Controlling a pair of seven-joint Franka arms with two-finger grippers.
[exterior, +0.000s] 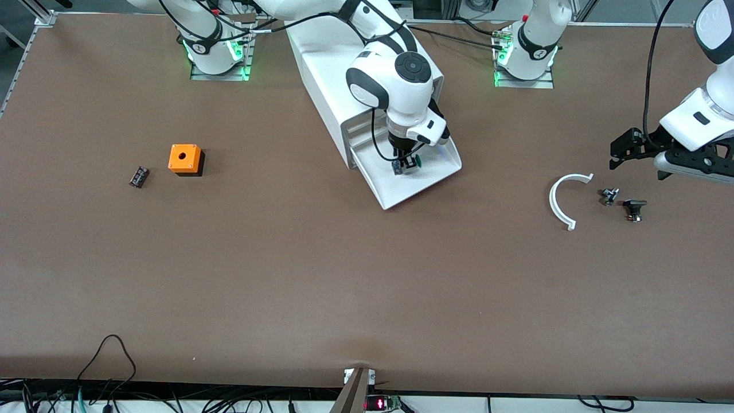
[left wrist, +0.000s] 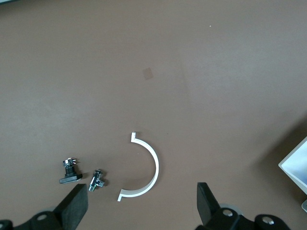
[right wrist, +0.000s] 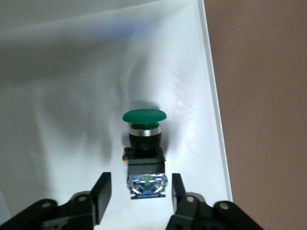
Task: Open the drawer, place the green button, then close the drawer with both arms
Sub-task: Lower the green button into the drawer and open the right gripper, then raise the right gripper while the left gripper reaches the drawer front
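Observation:
The lowest drawer [exterior: 421, 184] of the white cabinet [exterior: 327, 74] stands pulled out. The green-capped button [exterior: 409, 164] lies on its side on the drawer's floor [right wrist: 72, 96]. In the right wrist view the button [right wrist: 144, 143] shows its green cap and dark body. My right gripper [exterior: 404, 163] is just above it, open; its fingers [right wrist: 101, 194] stand on either side of the button's blue end with a gap on each side [right wrist: 140, 191]. My left gripper [exterior: 615, 156] waits open and empty above the table at the left arm's end [left wrist: 141, 203].
An orange cube with a hole [exterior: 185, 158] and a small black part [exterior: 139, 176] lie toward the right arm's end. Below my left gripper lie a white arc [exterior: 565, 198] [left wrist: 152, 163], a small metal part [exterior: 609, 196] [left wrist: 97, 179] and a black part [exterior: 634, 209] [left wrist: 69, 172].

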